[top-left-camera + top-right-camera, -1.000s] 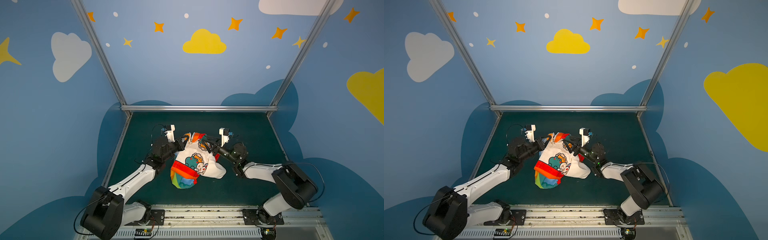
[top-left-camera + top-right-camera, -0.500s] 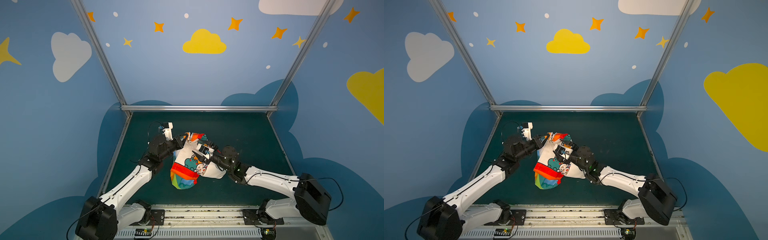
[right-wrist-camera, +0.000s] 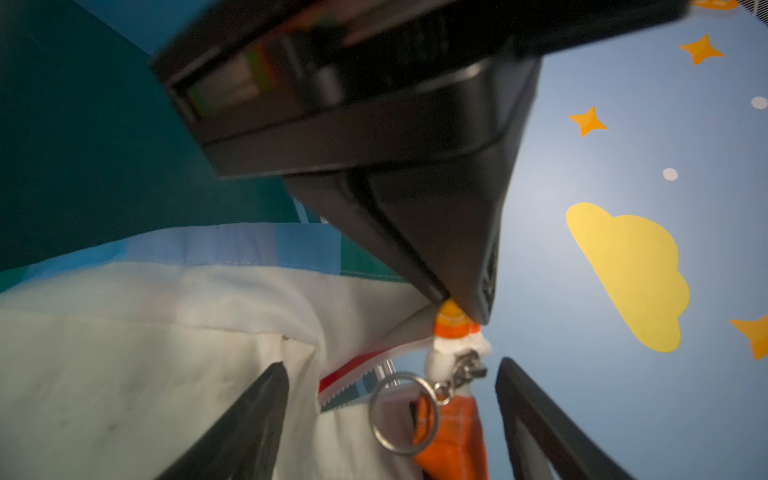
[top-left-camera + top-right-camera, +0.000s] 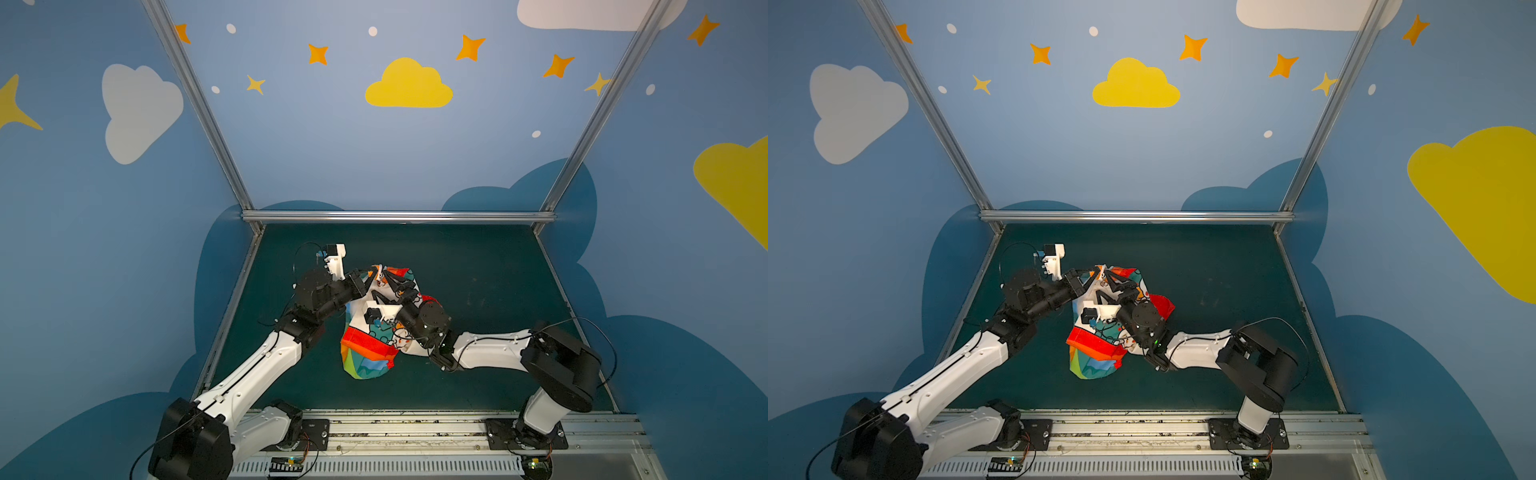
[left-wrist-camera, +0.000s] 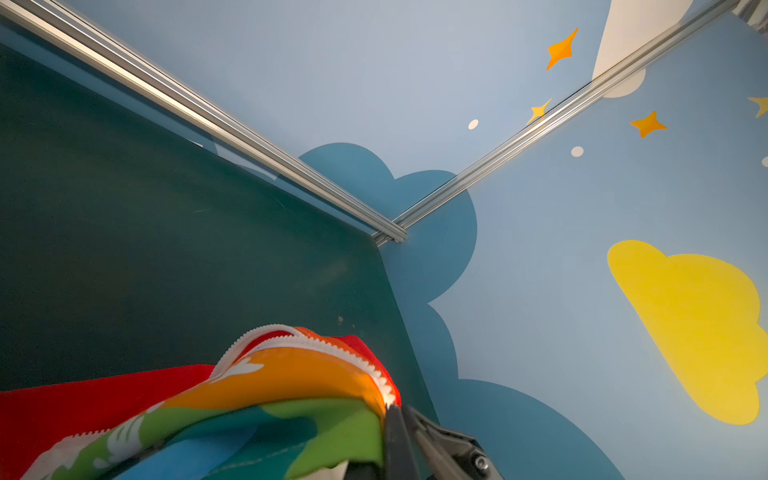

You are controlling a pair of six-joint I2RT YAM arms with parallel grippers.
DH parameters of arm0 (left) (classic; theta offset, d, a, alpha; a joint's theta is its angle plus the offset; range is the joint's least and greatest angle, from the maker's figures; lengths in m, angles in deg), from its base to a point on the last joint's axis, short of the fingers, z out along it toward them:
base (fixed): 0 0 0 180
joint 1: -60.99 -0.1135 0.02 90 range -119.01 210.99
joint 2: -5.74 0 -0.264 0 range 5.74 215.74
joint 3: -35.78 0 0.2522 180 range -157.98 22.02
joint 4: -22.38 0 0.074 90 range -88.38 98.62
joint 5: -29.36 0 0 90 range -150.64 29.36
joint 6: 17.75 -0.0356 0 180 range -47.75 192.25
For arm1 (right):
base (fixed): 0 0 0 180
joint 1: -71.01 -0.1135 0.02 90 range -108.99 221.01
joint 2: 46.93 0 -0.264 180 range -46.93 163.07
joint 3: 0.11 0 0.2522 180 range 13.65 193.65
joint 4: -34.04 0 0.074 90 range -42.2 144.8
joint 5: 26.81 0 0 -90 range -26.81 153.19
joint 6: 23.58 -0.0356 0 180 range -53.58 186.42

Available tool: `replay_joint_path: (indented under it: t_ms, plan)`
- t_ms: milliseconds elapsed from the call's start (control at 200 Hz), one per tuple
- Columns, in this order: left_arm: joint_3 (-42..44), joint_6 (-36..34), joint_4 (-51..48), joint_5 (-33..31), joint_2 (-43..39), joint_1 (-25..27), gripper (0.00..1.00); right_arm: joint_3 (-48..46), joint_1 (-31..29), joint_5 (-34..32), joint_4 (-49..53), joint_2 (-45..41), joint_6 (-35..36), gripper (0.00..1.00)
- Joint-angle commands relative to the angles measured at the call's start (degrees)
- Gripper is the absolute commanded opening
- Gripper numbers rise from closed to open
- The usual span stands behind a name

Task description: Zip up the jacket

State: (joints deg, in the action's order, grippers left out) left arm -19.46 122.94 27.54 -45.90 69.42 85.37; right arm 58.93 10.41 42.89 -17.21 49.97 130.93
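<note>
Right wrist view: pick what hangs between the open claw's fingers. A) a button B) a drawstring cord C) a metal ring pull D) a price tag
C: the ring pull dangles on its short chain between the right claw's spread jaws.

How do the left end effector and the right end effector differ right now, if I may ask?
The left end effector is shut, pinching the jacket's zipper edge; the right end effector is open and holds nothing. The left one touches fabric; the right one flanks the ring pull without touching it. Both are at the zipper.
</note>
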Motion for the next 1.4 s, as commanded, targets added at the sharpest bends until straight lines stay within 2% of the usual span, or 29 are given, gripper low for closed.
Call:
replay_joint_path:
  t_ms: [0, 230, 395, 566, 691, 906, 1111, 1397]
  plan:
    - [-1.4, 0.1, 0.7, 0.9, -1.3, -0.1, 0.03, 2.3, -0.3, -3.1, -7.4, 0.4, 3.0, 0.79]
    - [-1.1, -0.1, 0.6, 0.1, -1.7, -0.2, 0.03, 2.1, -0.4, -3.0, -7.6, 0.0, 3.2, 0.78]
    - [-1.0, -0.2, 0.7, -0.4, -1.5, -0.1, 0.03, 0.8, -0.4, 0.9, -1.9, -2.5, 0.7, 0.76]
    - [-1.0, -0.1, 0.7, -0.3, -1.5, -0.1, 0.03, 1.4, 1.0, 3.7, 8.7, -6.5, -8.0, 0.63]
    - [-0.9, 0.0, 0.7, -0.4, -1.6, -0.2, 0.03, 1.2, 2.3, 5.2, 12.6, -8.7, -11.8, 0.56]
    - [-0.9, 0.2, 0.8, -0.3, -1.3, -0.1, 0.03, 1.7, 3.7, 9.1, 19.3, -11.4, -15.2, 0.49]
    - [-1.2, 0.3, 1.1, 0.1, -0.8, -0.1, 0.03, 2.7, 4.9, 13.0, 24.9, -13.4, -17.9, 0.36]
    - [-1.4, 0.5, 1.3, 0.5, -0.6, -0.1, 0.03, 2.8, 5.6, 13.9, 25.2, -14.2, -18.9, 0.28]
